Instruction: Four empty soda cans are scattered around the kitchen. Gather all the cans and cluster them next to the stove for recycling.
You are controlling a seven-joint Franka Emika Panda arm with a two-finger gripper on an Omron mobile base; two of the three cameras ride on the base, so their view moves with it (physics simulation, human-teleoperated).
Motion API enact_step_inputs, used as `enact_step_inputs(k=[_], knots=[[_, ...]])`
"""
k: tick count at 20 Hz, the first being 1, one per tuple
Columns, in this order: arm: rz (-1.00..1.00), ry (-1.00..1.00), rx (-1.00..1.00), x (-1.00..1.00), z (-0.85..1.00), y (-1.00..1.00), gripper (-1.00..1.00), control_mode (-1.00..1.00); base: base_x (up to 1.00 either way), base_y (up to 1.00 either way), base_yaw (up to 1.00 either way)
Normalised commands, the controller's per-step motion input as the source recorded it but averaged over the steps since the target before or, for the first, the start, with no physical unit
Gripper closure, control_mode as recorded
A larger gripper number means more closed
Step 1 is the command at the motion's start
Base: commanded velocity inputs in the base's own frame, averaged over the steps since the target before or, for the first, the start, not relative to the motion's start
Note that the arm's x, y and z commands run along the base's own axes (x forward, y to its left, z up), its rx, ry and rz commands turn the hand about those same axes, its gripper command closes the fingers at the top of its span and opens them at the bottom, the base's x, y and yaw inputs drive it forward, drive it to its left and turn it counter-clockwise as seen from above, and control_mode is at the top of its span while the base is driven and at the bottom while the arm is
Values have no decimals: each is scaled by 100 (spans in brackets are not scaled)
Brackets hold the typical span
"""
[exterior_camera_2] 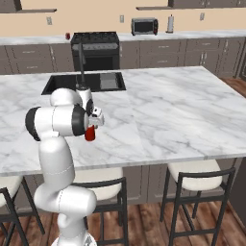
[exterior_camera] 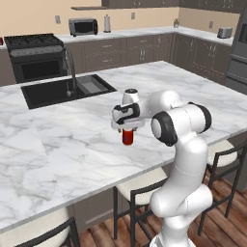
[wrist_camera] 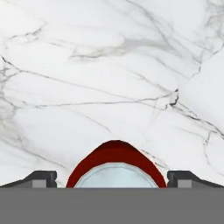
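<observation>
A red soda can (exterior_camera: 128, 137) stands upright on the marble island desk (exterior_camera: 58, 144), directly under the claw (exterior_camera: 127, 128) of the white arm, its silver top rising between the two dark fingertips (wrist_camera: 40, 178) in the hand view. The claw is spread to its widest, one tip on each side of the can with a gap showing on both, so it holds nothing; the can rests on the desk, straddled and not yet gripped.

Outward from there, the can sits on open marble near the front of the island, well apart from the black sink basin (exterior_camera: 62, 90) and its dark faucet (exterior_camera: 71, 67) set into the far side of the same desk. Beyond the island, against the back wall, is the black stove (exterior_camera: 34, 57), with a toaster oven (exterior_camera: 83, 26) and a paper-towel roll (exterior_camera: 107, 22) on the counter to its right.

A second small red can (exterior_camera_2: 67, 36) appears to stand on the back counter just beside the stove, though it is too small to be sure of more than its colour and place. If so, by the look of things one can of four is already where it belongs, one is about to be picked up, and two are yet to be fetched.

Counted: two red cans, one stove, one sink, three stools (exterior_camera_2: 199, 185) along the island's near edge.
</observation>
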Motion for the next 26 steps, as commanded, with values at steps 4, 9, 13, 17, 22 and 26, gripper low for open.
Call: enact_step_inputs(k=[4, 9, 13, 17, 22, 26], knots=[[0, 0, 0, 0, -1, 8, 100, -100, 0, 0, 0], [0, 0, 0, 0, 0, 0, 100, -100, 0, 0, 0], [0, 0, 1, -2, 3, -2, 100, -100, 0, 0, 0], [1, 6, 10, -11, 65, 0, 100, -100, 0, 0, 0], [0, 14, 6, -27, 65, 1, 100, -100, 0, 0, 0], [3, 16, -1, -48, 63, 11, 100, -100, 0, 0, 0]])
